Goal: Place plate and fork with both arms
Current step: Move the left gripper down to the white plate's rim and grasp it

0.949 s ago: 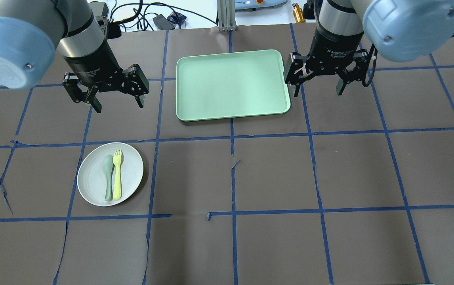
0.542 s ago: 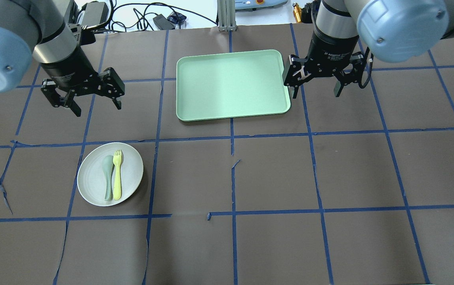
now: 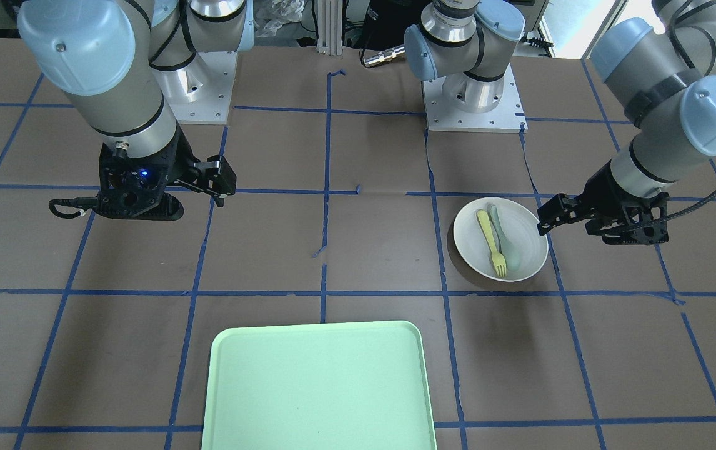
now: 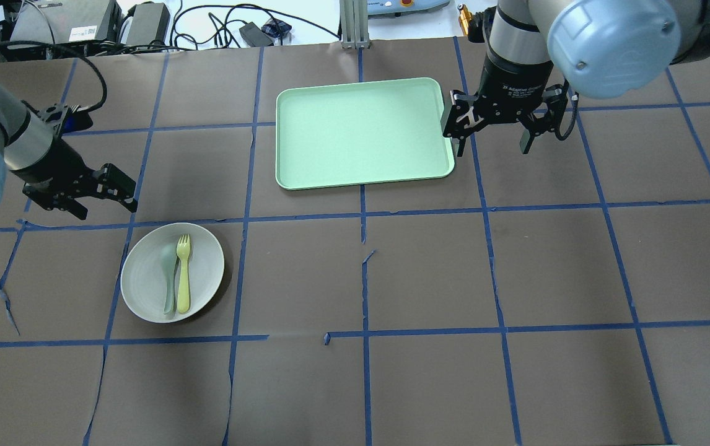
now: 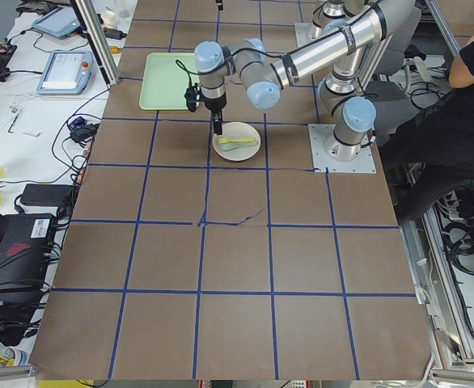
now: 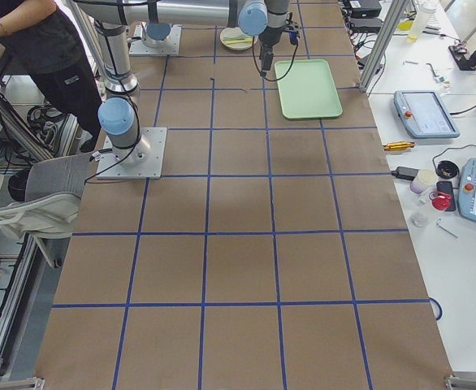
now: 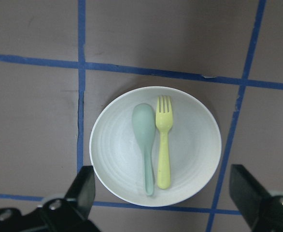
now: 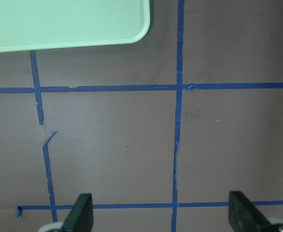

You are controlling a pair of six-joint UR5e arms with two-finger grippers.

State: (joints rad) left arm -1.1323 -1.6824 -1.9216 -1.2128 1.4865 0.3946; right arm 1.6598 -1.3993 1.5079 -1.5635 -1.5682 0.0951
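On the table (image 4: 429, 272), seen from overhead, the big mover is the left arm. About 1 second ago it was hanging off the 9 o'clock side of the green tray (image 4: 361, 130). Since then it's swung out and back toward the robot, so the left gripper (image 4: 105, 205) now sits at roughly 10 o'clock from the plate (image 4: 141, 275), close by but not touching. Its jaws are spread wide with nothing in them. The right gripper (image 4: 492, 150) has barely budged. It's parked at the tray's 3 o'clock edge, jaws also wide apart and empty.

My read is that the left arm is lining up for the first grab and nothing's been placed yet. The tray is bare.

The plate is at about 8 o'clock from the table's middle, well apart from the tray. It's round, white and shallow, with a raised rim and faint rings inside. On it are 2 utensils, side by side and nearly touching. The grey-green spoon (image 4: 169, 272) is at 9 o'clock of the fork (image 4: 183, 279). The fork is pale yellow and slim, lying flat with its tines toward 12 o'clock.
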